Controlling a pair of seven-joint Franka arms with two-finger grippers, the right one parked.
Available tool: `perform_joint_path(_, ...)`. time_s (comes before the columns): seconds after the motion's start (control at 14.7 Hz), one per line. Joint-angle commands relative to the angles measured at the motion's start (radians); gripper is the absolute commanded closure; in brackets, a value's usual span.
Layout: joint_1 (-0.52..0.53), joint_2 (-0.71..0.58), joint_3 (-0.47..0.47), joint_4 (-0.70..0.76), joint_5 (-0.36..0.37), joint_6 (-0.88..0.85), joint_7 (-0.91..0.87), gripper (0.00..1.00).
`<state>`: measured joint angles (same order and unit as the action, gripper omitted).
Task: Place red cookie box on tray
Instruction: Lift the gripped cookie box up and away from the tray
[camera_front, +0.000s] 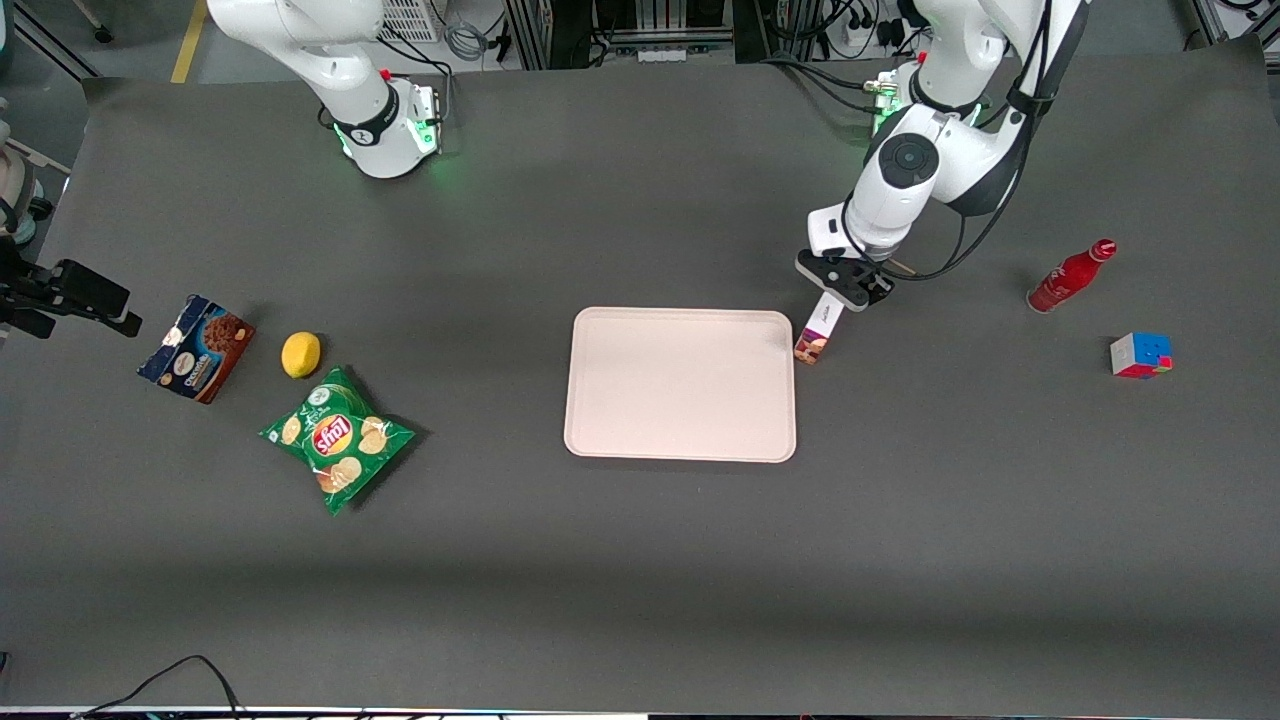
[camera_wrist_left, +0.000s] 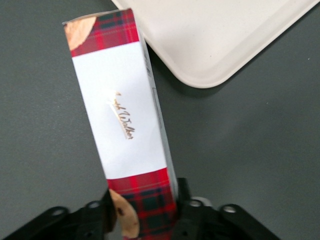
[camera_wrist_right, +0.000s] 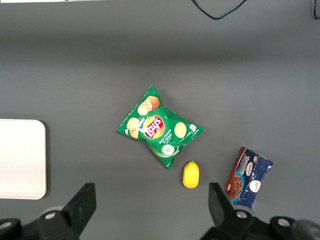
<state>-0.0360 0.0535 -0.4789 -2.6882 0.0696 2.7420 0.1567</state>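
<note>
Left arm's claw (camera_front: 846, 283) is closed on one end of the red cookie box (camera_front: 819, 331), gripping its two long narrow sides; the wrist view shows both fingers (camera_wrist_left: 192, 212) pressed against the plaid end of the box (camera_wrist_left: 122, 122). The box is held about level in the claw, its free end pointing toward the front camera. That free end sits just beside the tray (camera_front: 680, 440), at the tray's corner nearest the working arm's base. Whether the free end touches the tabletop (camera_front: 640, 560) cannot be told. The box is not over the tray; the tray surface is bare.

Toward the working arm's end of the tabletop: red bottle (camera_front: 1070, 277) lying on its side, and a puzzle cube (camera_front: 1141, 355) nearer the front camera than the bottle.

Toward the parked arm's end: blue chocolate cookie box (camera_front: 196, 348), lemon (camera_front: 300, 354) beside it, green chip bag (camera_front: 337, 437) nearer the front camera than the lemon.
</note>
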Motion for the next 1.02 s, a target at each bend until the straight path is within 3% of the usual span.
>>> perform_joint_path(0.0, 0.005, -0.001, -0.003, -0.007, 0.019, 0.015, -0.019, 0.88)
perform_joint_path(0.07, 0.005, -0.003, -0.003, -0.005, 0.019, 0.013, -0.019, 0.93)
perform_joint_path(0.34, 0.007, -0.04, 0.022, 0.03, 0.019, -0.03, -0.011, 0.96)
perform_joint_path(0.75, 0.007, -0.191, 0.107, 0.238, 0.018, -0.483, 0.021, 0.95)
perform_joint_path(0.95, 0.005, -0.222, 0.161, 0.41, -0.045, -0.713, 0.102, 0.96)
